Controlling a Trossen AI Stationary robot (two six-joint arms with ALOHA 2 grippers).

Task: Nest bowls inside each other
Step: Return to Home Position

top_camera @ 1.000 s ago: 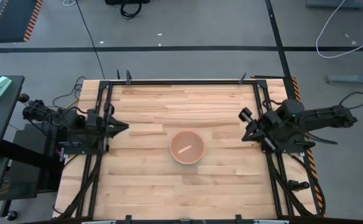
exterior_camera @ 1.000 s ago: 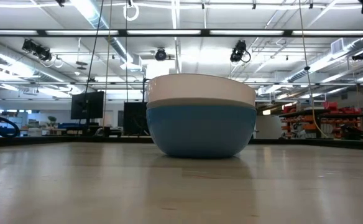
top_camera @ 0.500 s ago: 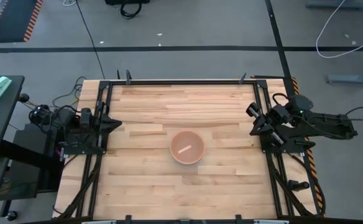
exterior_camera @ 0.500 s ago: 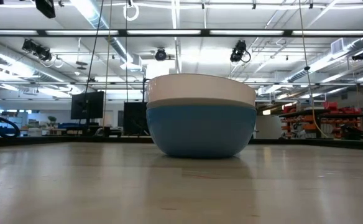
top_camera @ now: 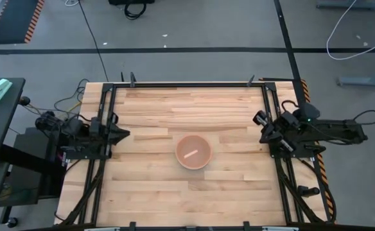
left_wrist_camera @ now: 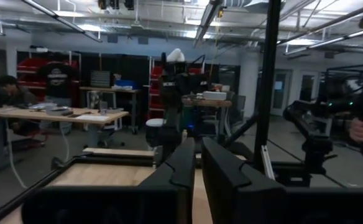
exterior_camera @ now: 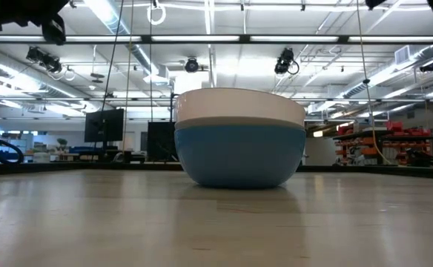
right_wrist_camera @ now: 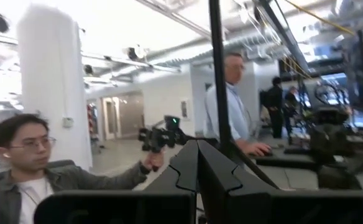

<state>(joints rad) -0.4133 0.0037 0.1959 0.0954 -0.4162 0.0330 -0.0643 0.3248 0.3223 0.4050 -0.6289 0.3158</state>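
Note:
The three bowls stand nested in one stack at the table's middle point(top_camera: 193, 151). From above I see the salmon pink bowl innermost point(top_camera: 194, 154). The low view shows the blue bowl point(exterior_camera: 239, 159) at the bottom, resting on its base, with the pale grey bowl's rim band point(exterior_camera: 239, 106) above it. The pink bowl's rim shows there as the top band. My left gripper point(top_camera: 127, 133) hovers at the table's left edge, fingers shut point(left_wrist_camera: 197, 163), far from the stack. My right gripper point(top_camera: 263, 131) is at the right edge, fingers shut point(right_wrist_camera: 197, 163), holding nothing.
Bare wooden tabletop point(top_camera: 187, 199) lies all around the stack. Black frame rails run along the left point(top_camera: 104, 160) and right point(top_camera: 274, 167) edges. People point(right_wrist_camera: 20, 168) are in the room beyond the table.
My right arm has drawn back toward the table's right edge and stretched out flatter. My left arm has shifted slightly along the left edge. The stack of bowls has stayed where it was.

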